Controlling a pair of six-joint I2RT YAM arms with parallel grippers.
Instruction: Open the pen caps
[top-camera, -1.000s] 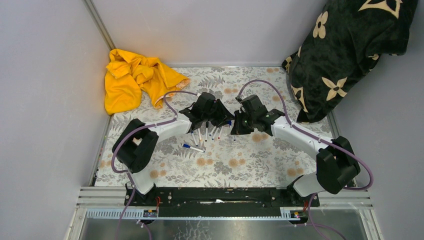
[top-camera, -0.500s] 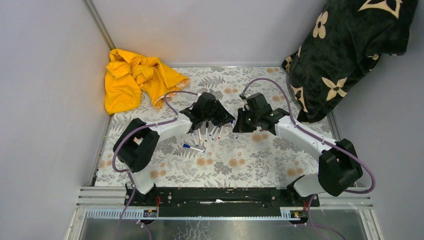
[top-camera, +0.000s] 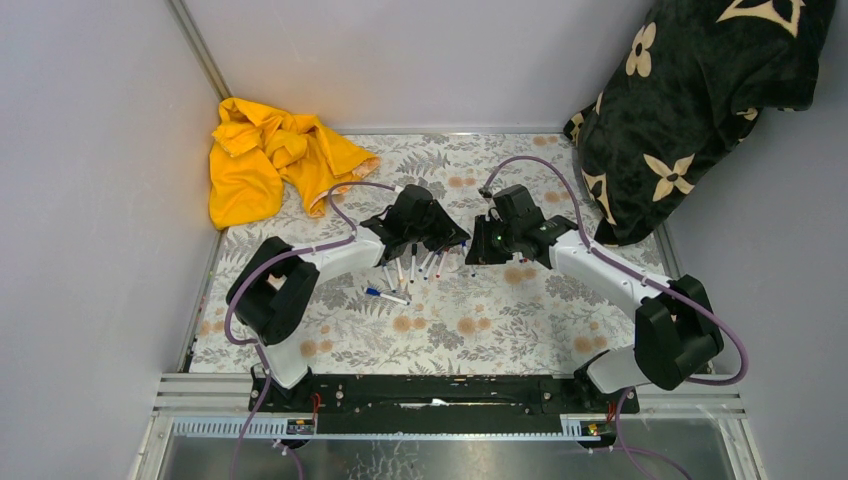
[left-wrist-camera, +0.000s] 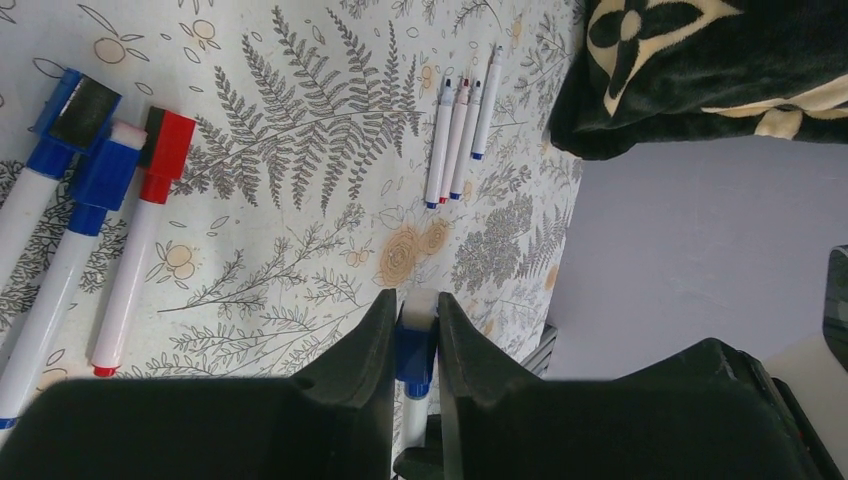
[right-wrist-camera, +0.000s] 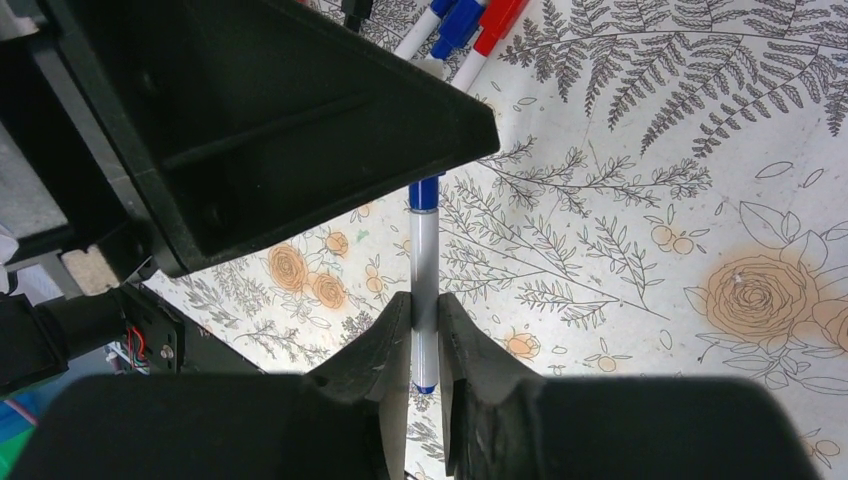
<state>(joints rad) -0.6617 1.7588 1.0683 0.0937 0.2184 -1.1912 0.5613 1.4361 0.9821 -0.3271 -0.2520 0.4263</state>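
My left pincer (left-wrist-camera: 415, 308) is pressed onto a blue pen cap (left-wrist-camera: 414, 352). My right pincer (right-wrist-camera: 423, 310) pinches the same pen's white barrel (right-wrist-camera: 426, 250), held between both over the tabletop (right-wrist-camera: 700, 150). Other capped pens (left-wrist-camera: 120, 250) lie left of my left pincer.
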